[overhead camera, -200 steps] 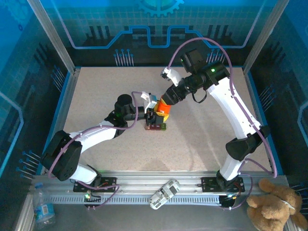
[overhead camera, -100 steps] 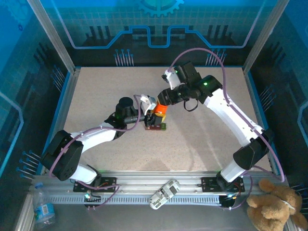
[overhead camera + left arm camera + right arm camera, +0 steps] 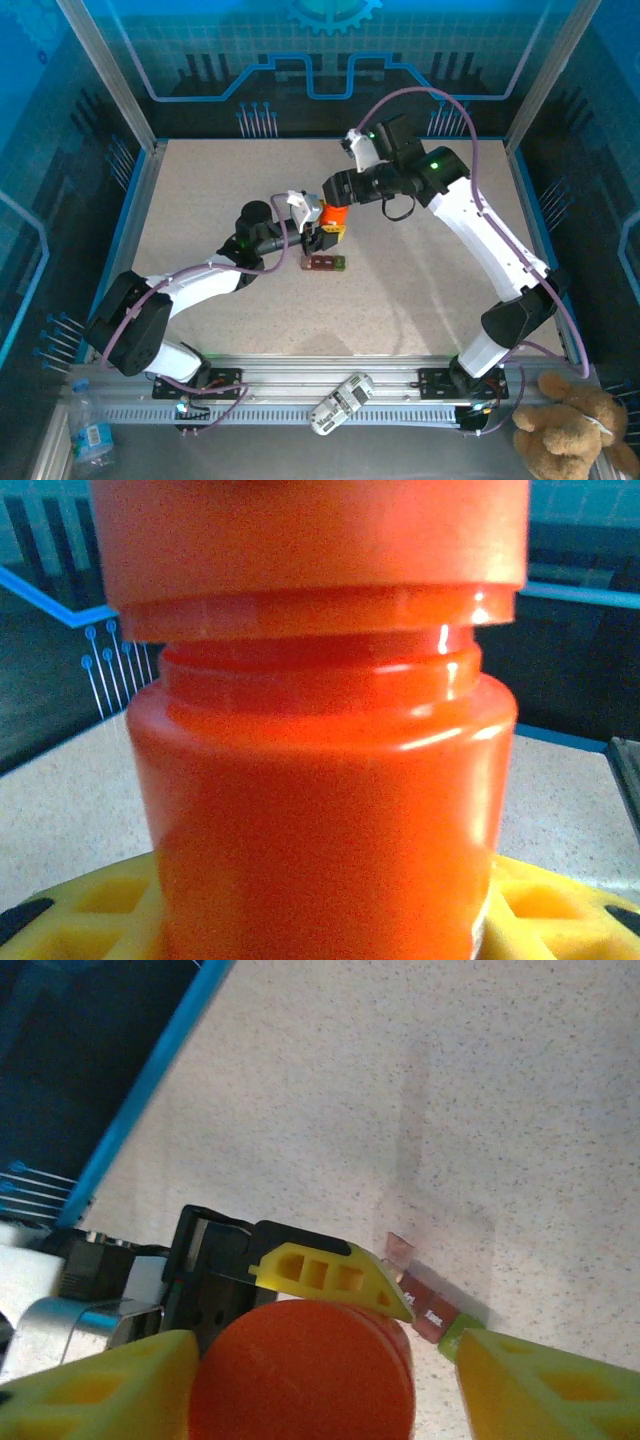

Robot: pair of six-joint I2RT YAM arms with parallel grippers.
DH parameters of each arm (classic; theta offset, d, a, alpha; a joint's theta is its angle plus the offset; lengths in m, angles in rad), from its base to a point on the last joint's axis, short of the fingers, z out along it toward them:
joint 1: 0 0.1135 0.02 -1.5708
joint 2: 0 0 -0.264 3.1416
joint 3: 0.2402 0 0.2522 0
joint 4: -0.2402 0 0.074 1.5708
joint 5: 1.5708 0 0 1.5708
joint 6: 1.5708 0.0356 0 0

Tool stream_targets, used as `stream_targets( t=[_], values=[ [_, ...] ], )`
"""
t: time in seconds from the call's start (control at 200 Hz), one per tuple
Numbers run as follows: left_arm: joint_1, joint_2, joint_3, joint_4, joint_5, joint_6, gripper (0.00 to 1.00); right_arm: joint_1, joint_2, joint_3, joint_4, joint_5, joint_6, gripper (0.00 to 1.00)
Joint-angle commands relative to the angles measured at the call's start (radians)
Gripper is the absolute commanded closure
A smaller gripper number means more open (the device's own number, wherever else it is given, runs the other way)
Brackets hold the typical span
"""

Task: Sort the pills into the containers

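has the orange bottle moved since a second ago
Yes. The orange bottle has shifted toward the far wall, away from the pill organizer, which has stayed put.

right gripper (image 3: 328,1350) fingers (image 3: 90,1390) spread either side of orange bottle (image 3: 300,1385), one clear of it; dark red containers (image 3: 432,1315) on table (image 3: 450,1110).

The round plastic bottle (image 3: 320,780) is coloured bright orange, and its cap (image 3: 300,1380) is coloured the same orange. The flat strip of small joined boxes (image 3: 325,263) is coloured dark red, with one end coloured green. The fingers (image 3: 100,1390) of the right gripper (image 3: 325,1360) are coloured yellow. The table top (image 3: 420,290) is coloured pale beige and is dotted with tiny dark specks. The two robot arms (image 3: 480,230) are coloured white with black joints, and purple cables (image 3: 430,95) are seen on them. The walls (image 3: 60,100) are coloured blue and marked with lighter blue lines. The soft teddy bear (image 3: 575,435) is coloured brown.
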Motion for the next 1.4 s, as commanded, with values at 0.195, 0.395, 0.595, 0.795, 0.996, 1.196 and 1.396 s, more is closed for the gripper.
stream_targets(
  t=[0.195, 0.395, 0.595, 0.795, 0.996, 1.196, 1.396],
  values=[
    [-0.005, 0.0, -0.002, 0.129, 0.042, -0.028, 1.0, -0.095, -0.137, 0.009, -0.023, -0.124, -0.07, 0.11],
    [-0.003, -0.011, 0.016, 0.083, 0.106, -0.031, 1.0, -0.103, -0.085, 0.103, -0.199, -0.21, -0.321, 0.1],
    [-0.004, -0.016, 0.052, 0.008, 0.189, -0.037, 1.0, -0.07, -0.009, 0.201, -0.335, -0.137, -0.475, 0.08],
    [-0.003, -0.008, 0.063, 0.0, 0.212, -0.051, 1.0, -0.029, 0.037, 0.233, -0.364, -0.122, -0.499, 0.08],
    [-0.004, -0.006, 0.069, -0.001, 0.214, -0.052, 1.0, 0.004, 0.069, 0.232, -0.369, -0.093, -0.503, 0.11],
    [-0.003, -0.008, 0.07, -0.001, 0.214, -0.051, 1.0, 0.005, 0.081, 0.241, -0.363, -0.098, -0.495, 0.18],
    [-0.004, -0.006, 0.069, -0.001, 0.216, -0.053, 1.0, 0.004, 0.079, 0.247, -0.354, -0.09, -0.483, 0.23]
  ],
)
